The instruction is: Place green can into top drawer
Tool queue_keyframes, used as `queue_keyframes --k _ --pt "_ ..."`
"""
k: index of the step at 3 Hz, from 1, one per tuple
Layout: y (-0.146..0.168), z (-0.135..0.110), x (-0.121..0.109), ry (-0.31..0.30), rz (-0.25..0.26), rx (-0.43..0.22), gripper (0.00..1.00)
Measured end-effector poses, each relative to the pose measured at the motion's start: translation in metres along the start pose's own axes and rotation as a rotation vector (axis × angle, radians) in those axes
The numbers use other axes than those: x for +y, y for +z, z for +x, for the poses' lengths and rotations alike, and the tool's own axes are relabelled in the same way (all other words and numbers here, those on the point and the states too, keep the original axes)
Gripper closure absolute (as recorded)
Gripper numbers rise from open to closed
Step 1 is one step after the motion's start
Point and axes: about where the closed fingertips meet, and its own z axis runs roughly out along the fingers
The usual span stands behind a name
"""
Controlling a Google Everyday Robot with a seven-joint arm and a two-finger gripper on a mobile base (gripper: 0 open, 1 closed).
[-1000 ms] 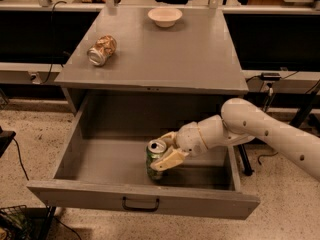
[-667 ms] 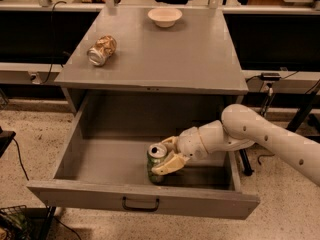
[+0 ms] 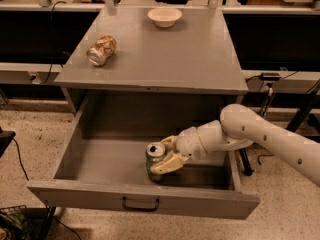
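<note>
– Arm has gone down a little, see? The gripper [image 3: 161,156] is low inside the top drawer [image 3: 70,149] now, near the front.
– Where is the green can [image 3: 152,166]?
– Standing up in the drawer, close behind the front wall. It looks like it sits on the drawer floor, or just about.
– Did the gripper let go?
– Yes. Its two fingers are opening around the can.
– So is the job done?
– Nearly, I think. The can is in the right place. The arm must lift out without knocking it over.
– And the brown can [image 3: 101,50]?
– Lying on the table top [image 3: 165,59], same as before.
</note>
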Motion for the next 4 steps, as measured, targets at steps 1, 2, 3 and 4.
queue_keyframes --k 1,2,3,4 --pt "0.002 0.000 0.001 -0.001 -0.004 0.000 0.00" --pt "-0.004 -0.019 0.002 -0.032 -0.010 -0.015 0.13" --pt "-0.025 -0.061 0.003 -0.090 0.000 -0.033 0.35" --pt "-0.047 -0.103 0.008 -0.152 0.000 -0.059 0.24"
